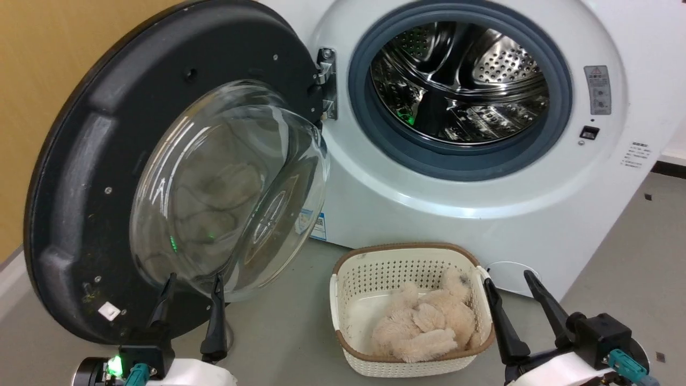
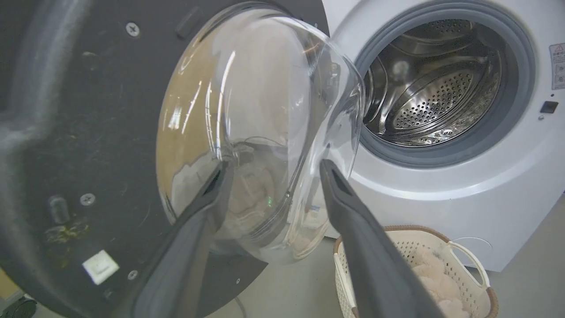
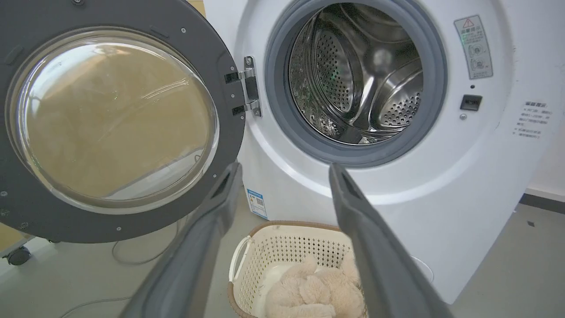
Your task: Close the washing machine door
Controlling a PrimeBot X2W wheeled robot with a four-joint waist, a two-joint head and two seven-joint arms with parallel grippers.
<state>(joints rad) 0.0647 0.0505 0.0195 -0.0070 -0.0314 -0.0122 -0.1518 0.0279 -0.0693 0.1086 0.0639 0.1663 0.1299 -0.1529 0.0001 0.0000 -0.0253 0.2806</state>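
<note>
Left gripper [image 1: 194, 279] spread, empty, tips at washing machine door [image 1: 80, 187] glass, contact unclear. Right gripper [image 1: 508, 279] spread, empty, beside basket [image 1: 343, 300]. Door swung wide left, rim cropped. Right wrist view adds caster [image 3: 18, 255] below it. Drum [image 1: 461, 80] behind.

Washing machine door [image 1: 86, 177] wide open, glass bowl bulging outward

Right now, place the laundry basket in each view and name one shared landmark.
Head view: laundry basket on the floor, lower centre.
Left wrist view: bottom right, partly behind the left end effector.
Right wrist view: bottom centre, framed by the right end effector.
Shared landmark: the steel drum, above the basket.
</note>
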